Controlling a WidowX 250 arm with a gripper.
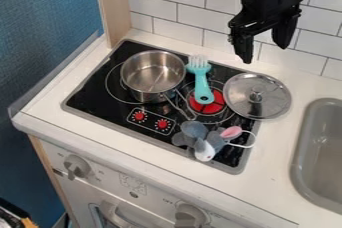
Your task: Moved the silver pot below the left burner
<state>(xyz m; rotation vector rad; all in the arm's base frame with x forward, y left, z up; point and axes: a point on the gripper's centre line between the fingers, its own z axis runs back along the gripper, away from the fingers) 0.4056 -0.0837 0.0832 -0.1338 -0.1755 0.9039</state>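
The gripper (266, 53) hangs far right, fingers apart, likely to grasp the silver pot (153, 76) on the left burner (114, 86).

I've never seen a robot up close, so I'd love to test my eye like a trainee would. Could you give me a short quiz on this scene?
1. True or false: the gripper is holding nothing.
2. What colour is the handle of the brush beside the silver pot?
a) red
b) turquoise
c) black
3. Short answer: what flat, round metal thing lies just right of that brush?

Key: 1. true; 2. b; 3. the lid
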